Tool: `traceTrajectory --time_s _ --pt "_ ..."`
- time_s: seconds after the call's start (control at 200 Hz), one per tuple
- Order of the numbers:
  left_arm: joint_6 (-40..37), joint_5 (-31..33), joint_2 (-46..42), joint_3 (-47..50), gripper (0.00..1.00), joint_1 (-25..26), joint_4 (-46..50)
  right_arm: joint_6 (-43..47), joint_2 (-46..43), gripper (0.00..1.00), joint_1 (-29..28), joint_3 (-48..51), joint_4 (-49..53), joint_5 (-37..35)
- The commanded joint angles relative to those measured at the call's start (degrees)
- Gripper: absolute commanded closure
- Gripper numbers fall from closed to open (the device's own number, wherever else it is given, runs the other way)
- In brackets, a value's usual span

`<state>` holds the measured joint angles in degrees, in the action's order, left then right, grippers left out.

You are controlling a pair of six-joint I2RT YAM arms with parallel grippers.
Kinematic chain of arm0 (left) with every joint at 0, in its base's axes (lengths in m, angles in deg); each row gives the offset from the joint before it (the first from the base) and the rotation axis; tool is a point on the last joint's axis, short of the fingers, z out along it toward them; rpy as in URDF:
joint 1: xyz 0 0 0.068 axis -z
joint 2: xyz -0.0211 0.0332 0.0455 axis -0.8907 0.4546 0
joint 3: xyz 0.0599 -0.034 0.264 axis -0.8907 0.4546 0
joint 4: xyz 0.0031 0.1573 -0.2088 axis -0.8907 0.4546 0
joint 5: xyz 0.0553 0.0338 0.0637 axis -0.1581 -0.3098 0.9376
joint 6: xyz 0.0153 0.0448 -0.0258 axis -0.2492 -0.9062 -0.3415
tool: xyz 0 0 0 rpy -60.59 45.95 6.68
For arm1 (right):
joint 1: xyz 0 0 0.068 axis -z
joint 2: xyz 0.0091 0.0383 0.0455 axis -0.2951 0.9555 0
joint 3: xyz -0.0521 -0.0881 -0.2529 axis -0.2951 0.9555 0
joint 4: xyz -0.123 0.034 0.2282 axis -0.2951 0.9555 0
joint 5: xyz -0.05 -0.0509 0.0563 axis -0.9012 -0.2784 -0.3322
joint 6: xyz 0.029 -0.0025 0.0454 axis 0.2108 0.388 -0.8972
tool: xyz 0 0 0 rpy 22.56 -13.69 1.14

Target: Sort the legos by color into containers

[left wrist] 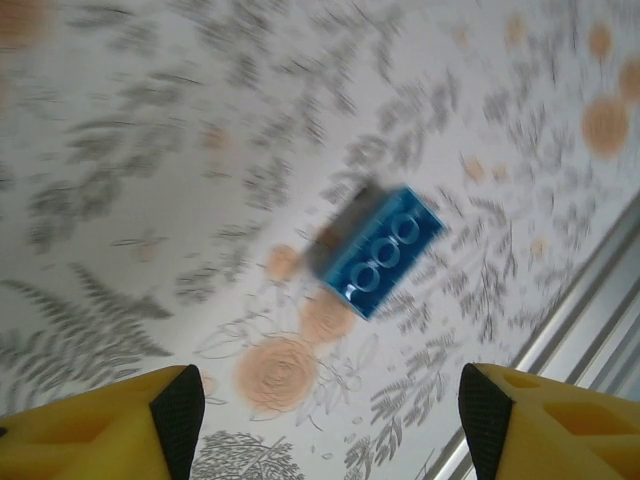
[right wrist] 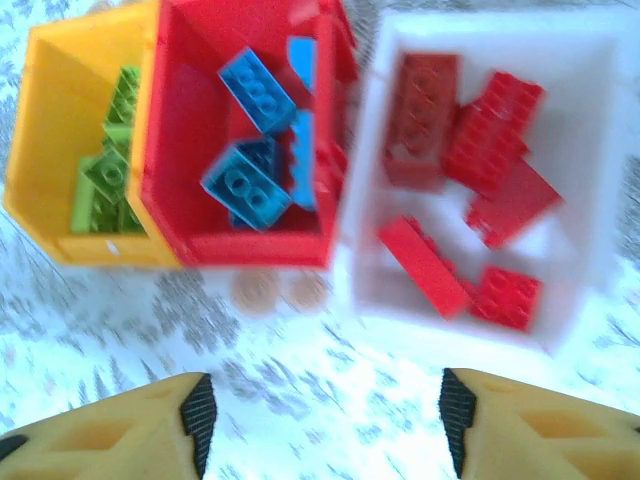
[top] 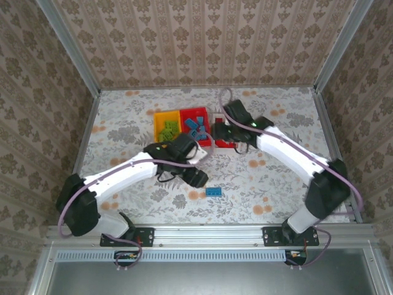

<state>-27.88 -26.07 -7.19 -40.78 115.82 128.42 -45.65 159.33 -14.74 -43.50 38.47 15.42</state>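
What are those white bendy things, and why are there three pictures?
They are two robot arms bolted to a table. The big picture looks down from above, with the left arm and the right arm. The other two pictures come from small cameras on the wrists. The yellow bits at the bottom are each arm's tool, its pincers. The left tool is open above one blue brick lying on the table. The right tool is open over three bins: a yellow bin with green bricks, a red bin with blue bricks, and a white bin with red bricks. Nothing is held.
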Motion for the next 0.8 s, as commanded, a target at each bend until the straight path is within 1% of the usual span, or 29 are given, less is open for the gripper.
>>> traceTrajectory --time_s 0.0,0.1,0.16,0.285,0.37,0.46,0.515,0.58,0.67,0.795 --pt "-9.6 3.9 3.9 -3.1 0.28 4.5 3.2 1.7 -10.0 0.29 0.7 13.4 -6.0 5.5" --pt "-14.4 8.5 8.4 -4.8 0.28 9.2 2.2 0.5 -19.4 0.25 1.1 21.4 -5.5 11.4" --pt "-17.3 9.7 10.9 -5.2 0.28 11.0 1.1 -1.3 -24.6 0.24 1.6 24.9 -4.6 14.8" --pt "-20.1 10.7 14.2 -4.1 0.29 12.3 -2.8 -7.3 -34.2 0.22 3.6 29.7 -0.2 20.3" --pt "-20.7 12.1 15.6 -3.8 0.28 12.6 -4.0 -11.6 -40.6 0.23 6.2 33.0 4.0 26.2" --pt "-21.1 13.3 17.5 -4.3 0.29 12.9 -4.1 -11.3 -46.1 0.23 8.4 32.4 13.4 25.2" --pt "-21.3 13.6 18.5 -4.6 0.29 13.1 -4.4 -10.3 -47.7 0.23 10.7 31.7 17.0 26.9" --pt "-21.3 13.7 20.0 -5.4 0.29 13.2 -4.6 -10.1 -48.1 0.24 12.4 31.6 18.3 28.9" --pt "-21.0 14.1 22.3 -6.5 0.30 13.2 -4.7 -10.0 -47.3 0.26 12.5 31.6 17.9 29.4" --pt "-19.4 16.5 24.8 -7.6 0.32 13.0 -4.9 -10.2 -46.1 0.27 12.5 31.5 16.3 29.6"
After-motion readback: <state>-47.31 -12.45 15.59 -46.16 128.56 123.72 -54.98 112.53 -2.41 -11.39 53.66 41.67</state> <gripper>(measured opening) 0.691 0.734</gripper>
